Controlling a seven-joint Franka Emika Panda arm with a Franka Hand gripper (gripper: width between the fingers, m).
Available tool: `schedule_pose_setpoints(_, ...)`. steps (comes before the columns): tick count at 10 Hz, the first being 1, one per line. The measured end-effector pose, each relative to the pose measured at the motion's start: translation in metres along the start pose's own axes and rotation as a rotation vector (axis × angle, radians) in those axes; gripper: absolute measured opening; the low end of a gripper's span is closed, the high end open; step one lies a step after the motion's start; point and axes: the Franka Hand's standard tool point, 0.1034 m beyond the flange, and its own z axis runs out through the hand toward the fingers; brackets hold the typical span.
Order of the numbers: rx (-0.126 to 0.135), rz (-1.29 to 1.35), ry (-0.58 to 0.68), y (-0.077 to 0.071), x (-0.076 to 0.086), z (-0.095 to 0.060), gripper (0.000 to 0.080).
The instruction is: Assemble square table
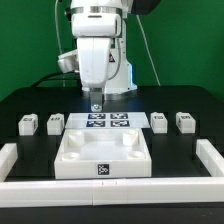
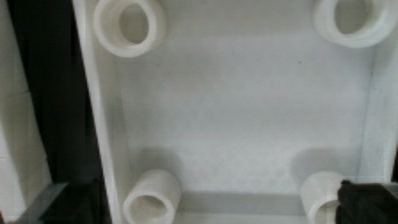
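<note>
evenly lit, low-resolution frames; wrist view soft, slightly blurred.

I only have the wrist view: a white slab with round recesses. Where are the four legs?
Observer: All lie loose behind the slab: the left legs at the exterior view's left of the marker board, the right legs at its right.
Operator: And my claw?
Observer: The claw hangs open over the slab.
Operator: Anything fencing the area?
Observer: White border rails run along both sides and the front.
</note>
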Motion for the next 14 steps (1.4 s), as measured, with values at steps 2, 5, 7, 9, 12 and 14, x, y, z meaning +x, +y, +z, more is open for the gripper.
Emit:
schedule_pose_setpoints(2,0.003,0.101,-0.032,-0.010,0.019,0.011,0.0650)
schedule_pose_setpoints(5,0.036,0.122,-0.020,-0.051,0.032,0.054,0.0650)
schedule_pose_setpoints(7,0.032,0.127,0.003,-0.075,0.029,0.071,0.0650)
schedule_pose_setpoints(9,0.049,0.135,-0.004,-0.089,0.015,0.076,0.0650)
schedule_pose_setpoints(12,0.051,0.131,-0.002,-0.089,0.014,0.081,0.0650)
schedule_pose_setpoints(14,0.052,0.131,-0.002,-0.089,0.015,0.081,0.0483)
